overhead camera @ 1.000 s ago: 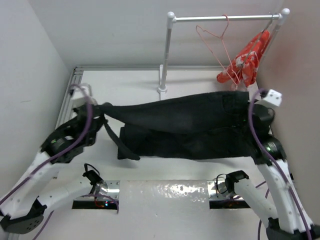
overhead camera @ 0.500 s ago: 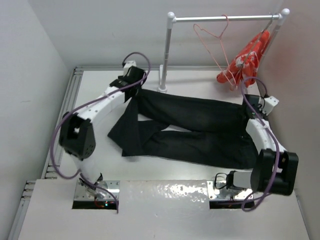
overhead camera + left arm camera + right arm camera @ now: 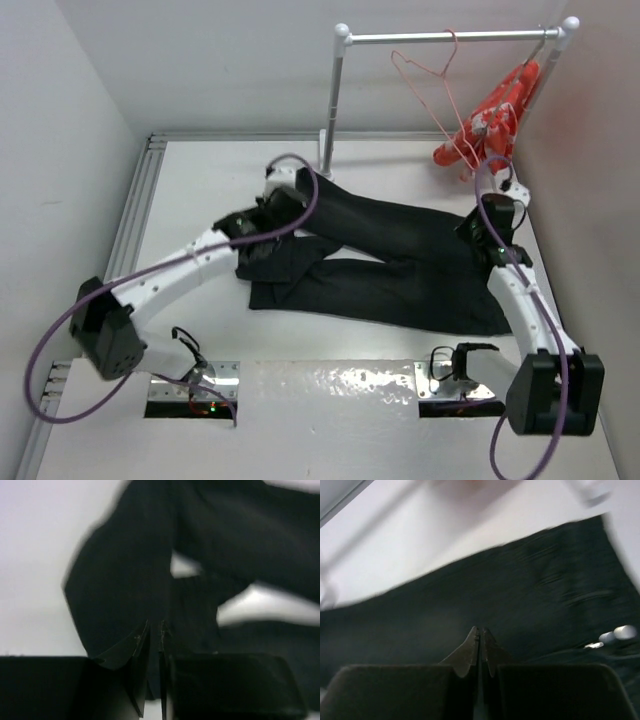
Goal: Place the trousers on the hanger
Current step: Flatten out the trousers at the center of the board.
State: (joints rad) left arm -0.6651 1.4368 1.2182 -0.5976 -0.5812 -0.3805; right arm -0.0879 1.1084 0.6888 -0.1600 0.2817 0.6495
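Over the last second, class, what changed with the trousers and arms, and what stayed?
The trousers, hanging stretched in the air a second ago, now lie on the table. The left gripper swung far, then back toward the waist, folding the legs. The hanger stayed on the rail.

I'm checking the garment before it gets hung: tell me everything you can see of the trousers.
The trousers are black, of soft, matte fabric, and lie spread on the white table. The waist is to the right. The two legs run left, slightly parted, and their ends are rumpled and folded over. Small silver buttons show near the waist. The left gripper appears empty above the legs, and the right gripper empty above the fabric near the waist.
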